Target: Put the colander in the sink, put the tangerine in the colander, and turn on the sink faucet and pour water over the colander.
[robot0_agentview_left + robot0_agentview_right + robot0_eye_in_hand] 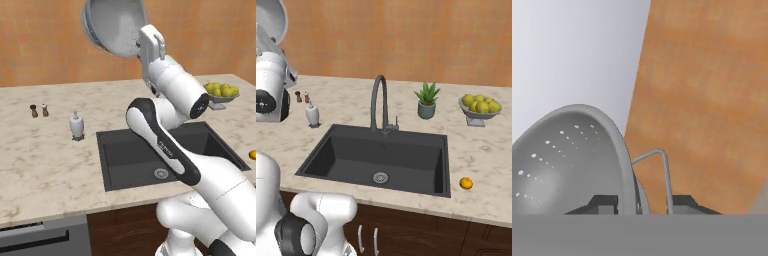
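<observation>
**Colander held high above the desk, sink empty below**

Starting at the left of the left base view, we see two small shakers (39,110) in the middle left of the frame, standing close together on the marbled desk (45,160). Just to their right is the white soap dispenser (76,125), near the sink's left rim. The sink (130,155) lies in the centre of the frame, its silver drain showing, partly hidden by the arm.

At the top centre of that view we find the colander (112,25), tilted on its side against the orange wall with its inside facing us. The gripper (141,47) meets it at its lower right edge. In the hand view, the colander fills the lower left of the frame, and its rim and a thin wire handle pass between the two dark finger tips (603,205) at the bottom; the jaws are closed on the colander's rim.

Moving right in the right base view, the sink faucet (379,102) rises at the back edge of the sink, centre of the frame. Right of it stands a small potted plant (427,101), and further right, in the upper right, a grey footed bowl of lemons (480,108). The tangerine (466,183) sits on the desk in the lower right, just beside the sink's right rim.
</observation>
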